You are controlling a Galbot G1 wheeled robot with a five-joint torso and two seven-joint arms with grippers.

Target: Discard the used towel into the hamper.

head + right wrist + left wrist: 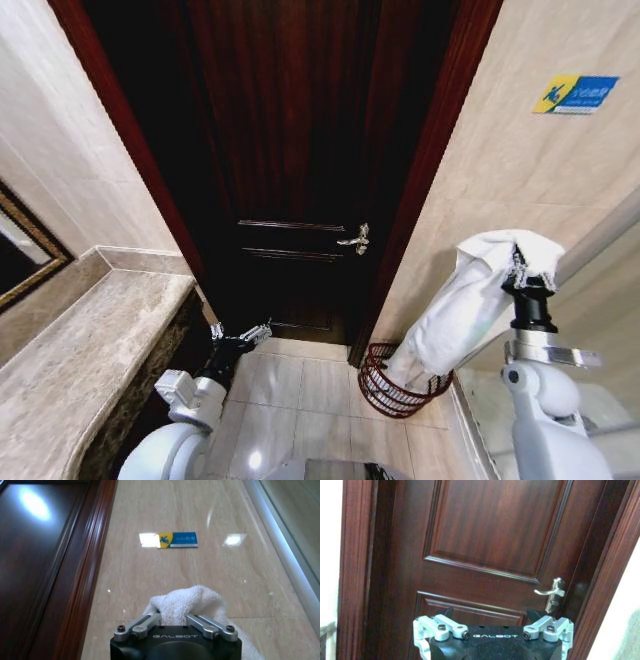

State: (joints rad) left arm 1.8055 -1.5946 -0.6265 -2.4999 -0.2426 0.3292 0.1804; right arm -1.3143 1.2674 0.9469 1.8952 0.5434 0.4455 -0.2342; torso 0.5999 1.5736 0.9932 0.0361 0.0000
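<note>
The right gripper (520, 262), at the right of the head view, has its fingers (145, 624) clamped on a bunched fold of the white towel (455, 310), held high so the cloth hangs down and leftward with its lower end at the rim of the hamper (385, 395). The hamper stands on the floor tiles (290, 390) at lower centre-right, beside the door frame (430, 170); the towel end appears to dip just inside, and any other contents cannot be made out. The left gripper (243, 335) is parked low at lower left, fingers (440, 624) spread and empty, facing the door (490, 536).

Towel (455, 310) hides hamper (385, 392) far rim; sign (575, 93) txt too small to read
</note>
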